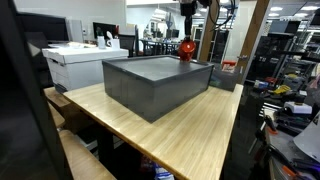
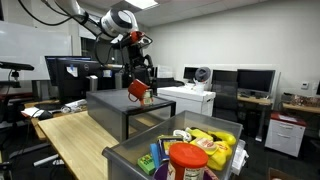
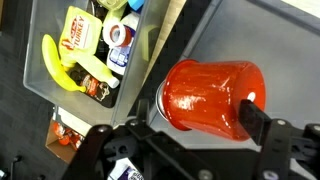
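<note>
A shiny red plastic cup [image 3: 208, 95] lies on its side between my gripper's [image 3: 197, 118] fingers, with one dark finger [image 3: 254, 118] pressed on its wall. In both exterior views the cup [image 2: 139, 91] [image 1: 187, 47] hangs under the gripper [image 2: 137, 66], just above the top of a large dark grey box [image 1: 155, 85] [image 2: 122, 106]. The cup is clear of the box surface. The arm reaches down from above.
A clear plastic bin [image 2: 130, 152] holding a banana [image 3: 60, 65], a red-lidded jar [image 2: 186, 160] and other groceries stands beside the grey box on the wooden table [image 1: 195, 135]. A white storage box [image 1: 85, 62], monitors and desks surround the table.
</note>
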{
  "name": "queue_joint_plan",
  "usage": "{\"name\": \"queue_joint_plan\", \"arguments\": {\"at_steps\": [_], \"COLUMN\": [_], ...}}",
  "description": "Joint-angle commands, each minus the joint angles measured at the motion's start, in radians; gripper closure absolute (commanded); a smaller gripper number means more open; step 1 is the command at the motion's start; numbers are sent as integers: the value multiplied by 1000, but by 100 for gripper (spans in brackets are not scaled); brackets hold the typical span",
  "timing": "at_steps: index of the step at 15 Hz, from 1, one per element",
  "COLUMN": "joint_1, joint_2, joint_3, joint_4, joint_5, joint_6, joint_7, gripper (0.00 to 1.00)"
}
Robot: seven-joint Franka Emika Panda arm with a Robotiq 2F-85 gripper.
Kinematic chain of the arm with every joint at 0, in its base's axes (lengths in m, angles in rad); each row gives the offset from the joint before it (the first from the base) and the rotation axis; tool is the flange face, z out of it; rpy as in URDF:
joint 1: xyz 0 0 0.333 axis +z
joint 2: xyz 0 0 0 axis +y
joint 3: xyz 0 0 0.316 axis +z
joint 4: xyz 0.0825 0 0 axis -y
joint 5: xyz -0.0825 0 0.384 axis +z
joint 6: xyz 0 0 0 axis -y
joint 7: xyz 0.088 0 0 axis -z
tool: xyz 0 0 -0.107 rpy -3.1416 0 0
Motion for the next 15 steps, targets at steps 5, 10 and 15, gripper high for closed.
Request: {"name": "queue_joint_plan", "arguments": {"at_steps": [5, 10, 15], "joint_1": [-18, -31, -46], "joint_2": [-17, -7, 2], "joint_3": [-9, -24, -32], "joint_4": [23, 61, 87], "joint_5": [32, 69, 99], "joint_6": [2, -4, -10], "joint_7": [-48, -68, -94], "gripper": [33, 33, 33]}}
